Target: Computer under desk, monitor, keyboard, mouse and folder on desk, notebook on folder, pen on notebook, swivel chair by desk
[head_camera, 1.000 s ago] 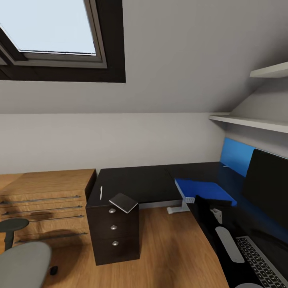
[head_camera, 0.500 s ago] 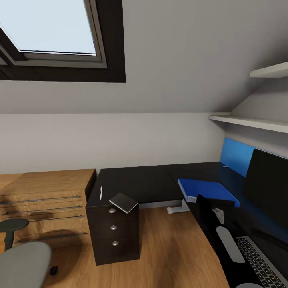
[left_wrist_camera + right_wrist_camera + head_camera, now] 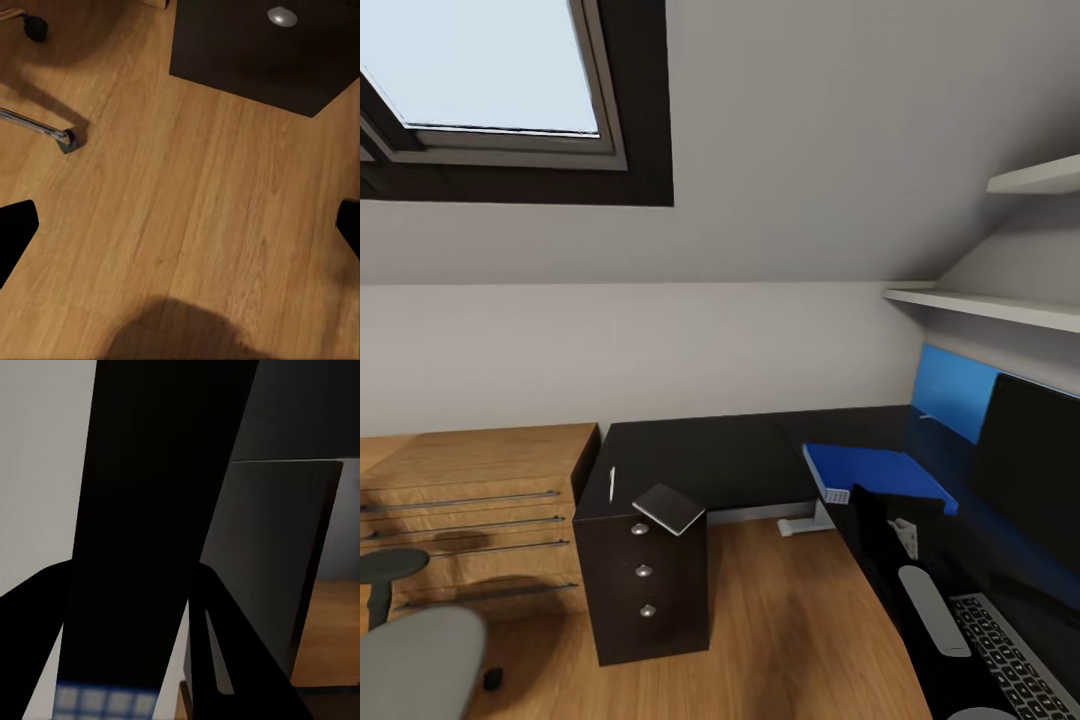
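The black-topped desk [image 3: 730, 455] runs along the wall and down the right side. A blue folder [image 3: 875, 468] sits low over the desk's inner corner, and my right gripper [image 3: 857, 495] is shut on its near edge. In the right wrist view the folder is a dark slab [image 3: 150, 510] between the fingers [image 3: 225, 660]. The grey notebook [image 3: 670, 507] overhangs the desk's left end beside the white pen [image 3: 612, 482]. The monitor [image 3: 1030, 470] and keyboard [image 3: 1010, 655] are at the right. The swivel chair [image 3: 415, 660] is at the lower left. My left gripper [image 3: 180, 232] hangs open over the floor.
A low light-wood cabinet [image 3: 470, 500] stands left of the desk's dark drawer unit [image 3: 645, 580]. Wall shelves [image 3: 990, 305] hang above the monitor. A chrome chair leg [image 3: 37, 127] and a caster [image 3: 34, 26] lie on the wood floor [image 3: 790, 620] near my left gripper.
The folder has shifted slightly right and away in my right gripper's hold. The view has moved a touch; the notebook, pen and chair have stayed put.
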Robot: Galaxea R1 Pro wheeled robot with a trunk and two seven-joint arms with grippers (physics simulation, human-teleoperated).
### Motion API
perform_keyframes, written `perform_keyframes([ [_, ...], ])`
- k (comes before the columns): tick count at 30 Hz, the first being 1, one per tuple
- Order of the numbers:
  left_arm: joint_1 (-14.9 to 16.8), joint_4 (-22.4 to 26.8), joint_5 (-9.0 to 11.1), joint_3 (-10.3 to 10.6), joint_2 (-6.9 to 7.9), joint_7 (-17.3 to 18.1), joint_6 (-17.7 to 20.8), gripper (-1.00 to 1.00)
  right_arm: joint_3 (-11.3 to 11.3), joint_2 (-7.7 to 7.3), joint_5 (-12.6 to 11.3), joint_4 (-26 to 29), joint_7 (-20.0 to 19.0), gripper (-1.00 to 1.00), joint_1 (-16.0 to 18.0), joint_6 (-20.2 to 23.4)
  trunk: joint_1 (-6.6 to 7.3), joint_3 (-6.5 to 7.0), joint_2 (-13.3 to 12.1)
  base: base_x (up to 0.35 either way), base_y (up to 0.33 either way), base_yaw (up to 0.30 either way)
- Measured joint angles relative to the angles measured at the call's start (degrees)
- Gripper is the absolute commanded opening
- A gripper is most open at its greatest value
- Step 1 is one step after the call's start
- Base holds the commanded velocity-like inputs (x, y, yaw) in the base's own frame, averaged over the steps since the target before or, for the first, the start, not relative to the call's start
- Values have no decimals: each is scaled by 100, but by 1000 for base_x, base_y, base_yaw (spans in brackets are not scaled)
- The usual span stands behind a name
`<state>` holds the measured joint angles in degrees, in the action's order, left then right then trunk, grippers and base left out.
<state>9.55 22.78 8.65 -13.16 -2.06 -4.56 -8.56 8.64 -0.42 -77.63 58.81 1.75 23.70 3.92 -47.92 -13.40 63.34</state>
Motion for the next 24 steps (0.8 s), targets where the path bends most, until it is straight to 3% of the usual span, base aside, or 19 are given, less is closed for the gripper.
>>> perform_keyframes([
  [13, 0, 0, 5, 1, -15, 5, 4, 100, 14, 13, 26, 0, 10, -100, 0, -30, -2, 0, -1, 68, 0, -7],
  [24, 0, -1, 8, -1, -15, -1, 4, 100, -1, 17, 27, -9, 25, -100, 0, -17, -2, 5, -1, 0, 0, -112],
])
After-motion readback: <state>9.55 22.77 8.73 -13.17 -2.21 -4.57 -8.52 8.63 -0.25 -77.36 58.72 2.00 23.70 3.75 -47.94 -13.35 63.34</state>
